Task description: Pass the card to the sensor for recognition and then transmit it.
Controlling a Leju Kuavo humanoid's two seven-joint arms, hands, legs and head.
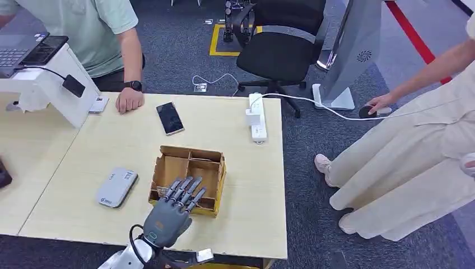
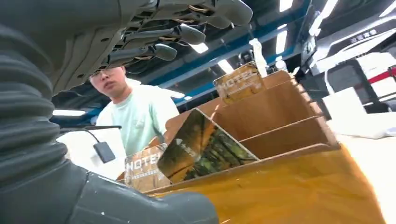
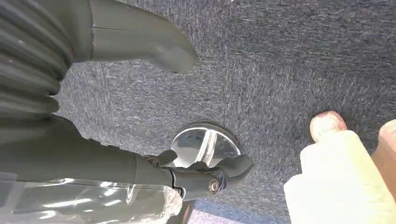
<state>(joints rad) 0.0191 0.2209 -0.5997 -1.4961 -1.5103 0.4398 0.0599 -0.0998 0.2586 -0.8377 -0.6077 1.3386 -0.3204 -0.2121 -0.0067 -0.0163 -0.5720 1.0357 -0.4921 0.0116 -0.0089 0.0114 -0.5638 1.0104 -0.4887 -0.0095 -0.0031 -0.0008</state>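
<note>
Head view: left robot hand (image 1: 171,210) poised over the near edge of the cardboard box (image 1: 190,178) on the table (image 1: 246,185), fingers spread, holding nothing. Grey sensor (image 1: 117,186) lying just beside the box, untouched.

Left wrist view: fingers (image 2: 182,33) apart above the box; card (image 2: 205,147) leaning in a near compartment, not yet gripped. Judged barely begun: picking, scanning and handing over all remain.

Right wrist view: right robot hand (image 3: 140,39) hanging over carpet, thumb apart and nothing held, though hard to tell open from closed.
</note>
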